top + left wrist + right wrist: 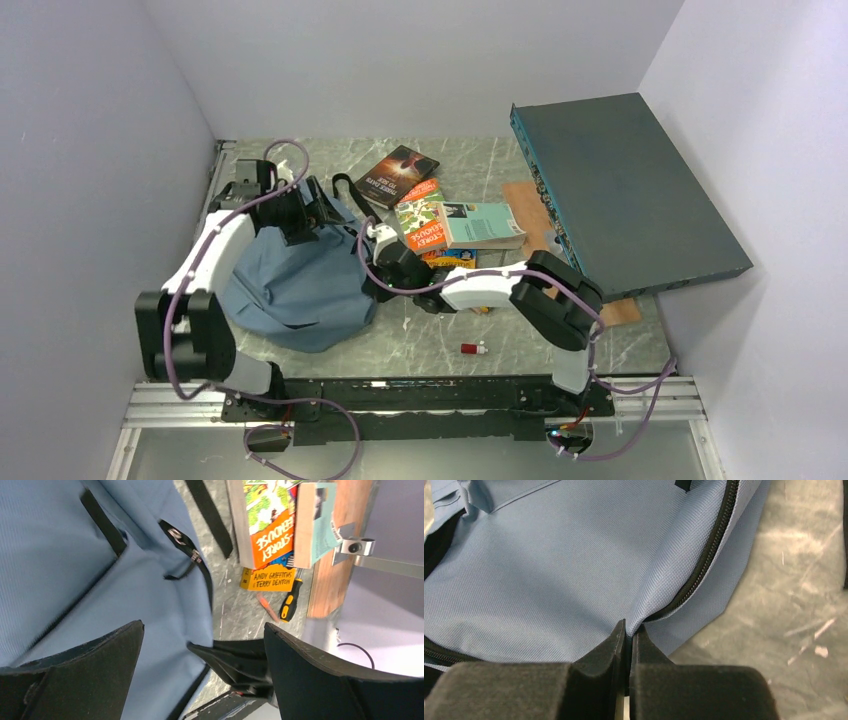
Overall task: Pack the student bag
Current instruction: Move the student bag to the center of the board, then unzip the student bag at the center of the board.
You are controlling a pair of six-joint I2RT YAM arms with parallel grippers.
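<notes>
Backpacks: one soft dusty-blue fabric backpack (295, 285) is seen, slumped on the left half of the grey marbled worktop (430, 335).
Books: four are counted just right of the backpack: a dark-covered paperback (397, 175) farthest back, an orange-and-green picture-cover book (422, 222), a pale teal paperback (485, 224) laid on it, and a yellow book (450, 257) tucked under them.
Boxes: one dark teal flat box (625, 195) is set well right of the backpack, over a brown flat board (522, 205).
Small items: one black-and-yellow-handled screwdriver (291, 600) lies beside the yellow book; one red-and-white piece (473, 348) lies to the backpack's front right.
Grip, left: the left gripper (200, 630) is held spread wide over the backpack's blue fabric; contact cannot be told.
Grip, right: the right gripper (629, 630) is pressed together, pinching a fold of fabric beside the black zipper (709, 555) at the backpack's right edge.
Hidden: the backpack's far part is covered by the left arm; most of the yellow book is covered; the red-and-white piece is too small to identify.
Room: bare worktop is left in front of the backpack and to its front right; its left side lies near the worktop's left edge.
</notes>
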